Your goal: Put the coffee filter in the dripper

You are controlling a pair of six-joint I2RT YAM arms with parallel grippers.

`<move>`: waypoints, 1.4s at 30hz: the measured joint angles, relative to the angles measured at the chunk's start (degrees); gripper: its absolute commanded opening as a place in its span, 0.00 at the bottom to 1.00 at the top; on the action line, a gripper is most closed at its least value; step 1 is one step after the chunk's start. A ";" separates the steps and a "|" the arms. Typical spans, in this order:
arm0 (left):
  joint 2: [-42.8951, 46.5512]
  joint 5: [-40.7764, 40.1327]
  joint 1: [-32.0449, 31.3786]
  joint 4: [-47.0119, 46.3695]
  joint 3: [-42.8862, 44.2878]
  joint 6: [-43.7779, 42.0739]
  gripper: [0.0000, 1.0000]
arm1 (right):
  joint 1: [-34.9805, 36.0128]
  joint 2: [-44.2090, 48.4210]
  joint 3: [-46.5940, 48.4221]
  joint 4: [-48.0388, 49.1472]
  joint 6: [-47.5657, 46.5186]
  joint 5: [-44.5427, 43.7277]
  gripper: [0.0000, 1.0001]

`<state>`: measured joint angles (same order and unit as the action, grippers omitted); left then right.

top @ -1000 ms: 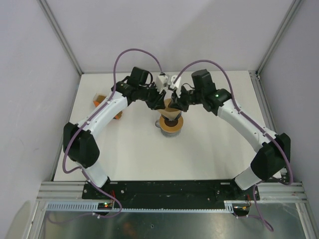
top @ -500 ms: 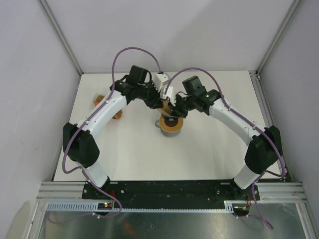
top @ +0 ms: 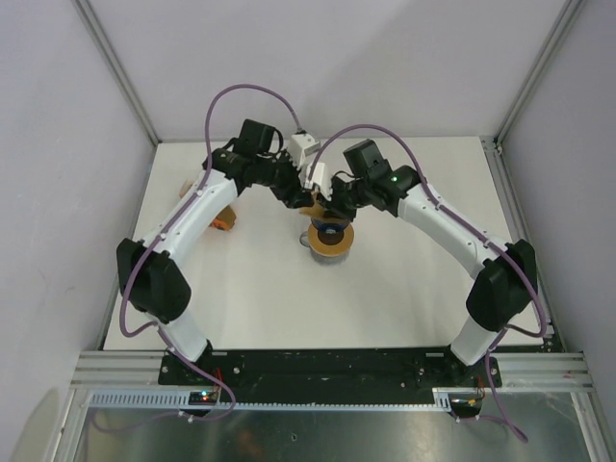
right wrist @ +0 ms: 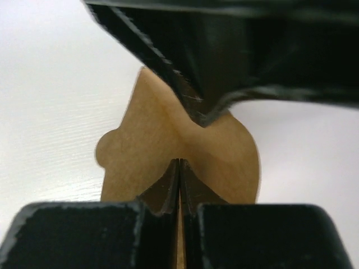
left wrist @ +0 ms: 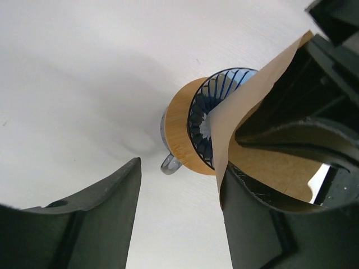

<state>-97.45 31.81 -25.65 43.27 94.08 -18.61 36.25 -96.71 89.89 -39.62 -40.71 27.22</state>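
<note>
**Filter's right at the dripper, but only one claw has it now**

Far left on the bench (top: 250,289), the orange holder (top: 223,219) sits well out of the way. Next over, the left claw (left wrist: 178,172) has its jaws standing wide apart with nothing pinched. The coffee filter (left wrist: 263,165) just leans against one of its fingers. The filter hangs tilted over the edge of the dripper (left wrist: 202,123) and overlaps its rim in the left wrist view. I honestly can't tell if the tip is inside yet. The dripper sits in the wooden ring (left wrist: 180,131) on top of the grey mug (left wrist: 168,162). On the right, the right claw (right wrist: 179,168) is squeezed fully shut on the filter, with the paper sandwiched between its fingers.

What I'd worry about:
- The paper is thin and only held at one spot, so it could flop or fold flat instead of opening into the cone.
- It's off to one side, so pushing down might crumple it on the rim.
- The left finger touching it could drag it along when that arm backs off.
- The dripper stack looks tippy, so a bump from either claw could knock it off the mug.

Compared with a second ago, the left jaws have opened up and the right arm has swung in closer. The filter has also slid off centre, so the blue ribs now show from above.
</note>
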 measured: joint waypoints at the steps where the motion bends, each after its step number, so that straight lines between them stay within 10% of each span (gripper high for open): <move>1: 0.00 0.52 0.37 0.13 0.57 0.28 0.63 | 0.20 0.00 0.35 0.00 -0.24 0.02 0.02; 42: 2.54 10.40 9.07 0.96 4.07 4.70 0.75 | 1.60 -7.21 4.50 -10.64 -1.53 -1.77 0.00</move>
<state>-94.91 42.22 -16.58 44.23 98.15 -13.91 37.85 -103.92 94.39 -50.26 -42.24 25.45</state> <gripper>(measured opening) 0.745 0.009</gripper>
